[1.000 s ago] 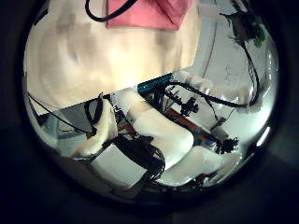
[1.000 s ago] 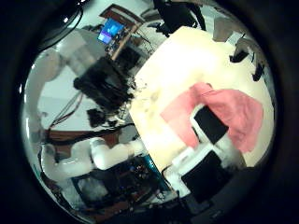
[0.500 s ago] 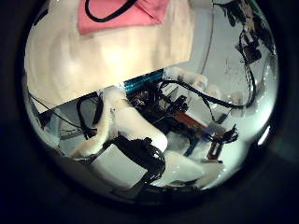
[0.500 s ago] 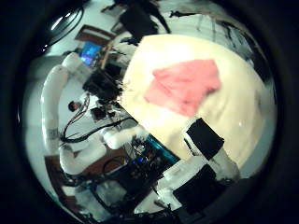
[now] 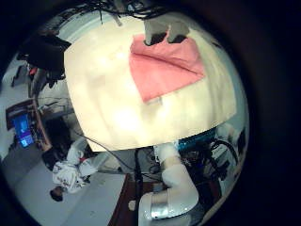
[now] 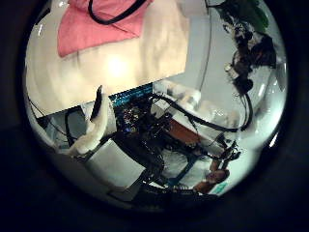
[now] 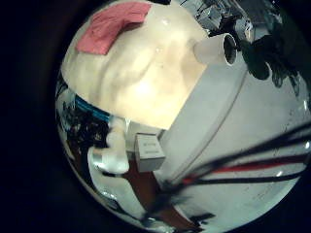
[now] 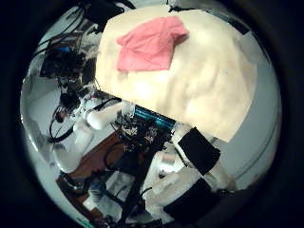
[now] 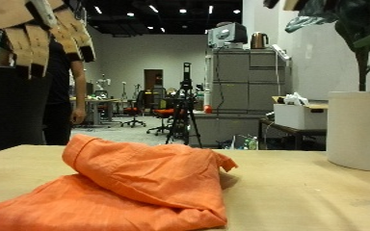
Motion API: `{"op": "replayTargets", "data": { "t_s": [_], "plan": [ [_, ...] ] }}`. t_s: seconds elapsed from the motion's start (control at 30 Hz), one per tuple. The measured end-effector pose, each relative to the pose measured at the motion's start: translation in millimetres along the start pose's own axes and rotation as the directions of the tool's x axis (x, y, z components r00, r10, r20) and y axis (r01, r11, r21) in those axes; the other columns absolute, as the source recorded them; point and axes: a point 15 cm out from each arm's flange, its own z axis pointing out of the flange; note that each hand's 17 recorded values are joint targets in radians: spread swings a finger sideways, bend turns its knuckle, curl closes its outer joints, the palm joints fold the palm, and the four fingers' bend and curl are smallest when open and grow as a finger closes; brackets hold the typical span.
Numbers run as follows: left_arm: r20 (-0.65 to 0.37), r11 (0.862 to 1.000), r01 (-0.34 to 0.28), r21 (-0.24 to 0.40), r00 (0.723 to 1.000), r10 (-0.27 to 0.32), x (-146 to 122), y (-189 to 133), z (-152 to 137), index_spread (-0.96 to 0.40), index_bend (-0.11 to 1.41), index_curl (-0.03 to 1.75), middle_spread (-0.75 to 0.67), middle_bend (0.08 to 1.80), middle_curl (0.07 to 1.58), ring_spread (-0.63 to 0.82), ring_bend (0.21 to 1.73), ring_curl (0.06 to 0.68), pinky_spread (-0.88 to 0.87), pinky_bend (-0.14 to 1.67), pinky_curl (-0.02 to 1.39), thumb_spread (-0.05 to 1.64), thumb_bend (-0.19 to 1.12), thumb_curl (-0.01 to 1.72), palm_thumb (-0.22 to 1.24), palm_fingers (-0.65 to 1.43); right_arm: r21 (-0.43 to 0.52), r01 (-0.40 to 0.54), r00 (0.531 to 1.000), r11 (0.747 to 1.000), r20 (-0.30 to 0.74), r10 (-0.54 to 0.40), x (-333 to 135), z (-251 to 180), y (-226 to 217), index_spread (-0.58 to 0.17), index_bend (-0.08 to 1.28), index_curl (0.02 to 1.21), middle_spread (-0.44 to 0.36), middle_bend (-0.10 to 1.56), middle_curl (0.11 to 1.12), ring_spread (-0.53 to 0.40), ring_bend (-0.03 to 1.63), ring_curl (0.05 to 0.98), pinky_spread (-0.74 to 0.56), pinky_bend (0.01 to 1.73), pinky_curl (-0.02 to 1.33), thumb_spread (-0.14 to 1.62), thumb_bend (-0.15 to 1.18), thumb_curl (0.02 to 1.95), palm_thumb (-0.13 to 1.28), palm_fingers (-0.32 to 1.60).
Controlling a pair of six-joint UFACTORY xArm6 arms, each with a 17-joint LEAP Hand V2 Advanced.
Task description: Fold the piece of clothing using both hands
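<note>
Wooden table (image 9: 313, 192), folded orange garment (image 9: 134, 183), hand (image 9: 38, 34) above, fingers straight.

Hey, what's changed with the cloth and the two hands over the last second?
Only the right hand has pulled back from the cloth. The right hand was close over it a second ago and is now well clear, with the cloth far smaller in its palm view. The left hand has not drawn away. The cloth itself has shifted, loosely folded on the table, with nothing holding it.

Outside view low at table (image 9: 313, 183) edge, palm views high above
</note>
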Motion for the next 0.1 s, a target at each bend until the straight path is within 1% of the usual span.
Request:
{"op": "replayTargets", "data": {
  "t_s": [0.03, 0.07, 0.1],
  "plan": [
    [0.026, 1.0, -0.003, -0.011, 1.0, 0.004, -3.7, -1.7, -2.1, 0.11, 0.18, 0.31, 0.33, 0.2, 0.31, 0.57, 0.39, 0.21, 0.55, 0.23, 0.31, 1.04, -0.02, 0.45, 0.7, 0.06, -0.008, -0.013, 1.0, 1.0, 0.013, 0.013, -3.4, 1.6, -1.3, -0.38, 0.28, 0.36, 0.069, 0.3, 0.33, 0.237, 0.33, 0.213, 0.41, 0.32, 0.3, 1.36, 0.0, 0.41, 0.72, 0.05],
    [0.062, 1.0, -0.013, -0.001, 0.998, 0.013, -5.6, -1.6, -9.1, 0.11, 0.17, 0.31, 0.32, 0.2, 0.31, 0.57, 0.38, 0.208, 0.54, 0.23, 0.31, 1.03, -0.02, 0.45, 0.7, 0.06, -0.013, -0.006, 1.0, 1.0, 0.022, 0.007, -13.0, 1.6, -1.8, -0.377, 0.28, 0.36, 0.07, 0.29, 0.33, 0.241, 0.32, 0.211, 0.41, 0.32, 0.3, 1.37, 0.0, 0.41, 0.73, 0.05],
    [0.069, 1.0, -0.016, 0.01, 0.997, 0.016, -5.7, -0.2, -12.9, 0.1, 0.19, 0.31, 0.3, 0.21, 0.31, 0.56, 0.37, 0.205, 0.54, 0.22, 0.3, 1.03, -0.02, 0.45, 0.71, 0.08, -0.014, 0.017, 1.0, 1.0, 0.018, -0.016, -23.9, 0.6, -2.2, -0.377, 0.27, 0.36, 0.07, 0.29, 0.33, 0.244, 0.31, 0.208, 0.41, 0.31, 0.3, 1.37, 0.0, 0.4, 0.74, 0.06]
  ]
}}
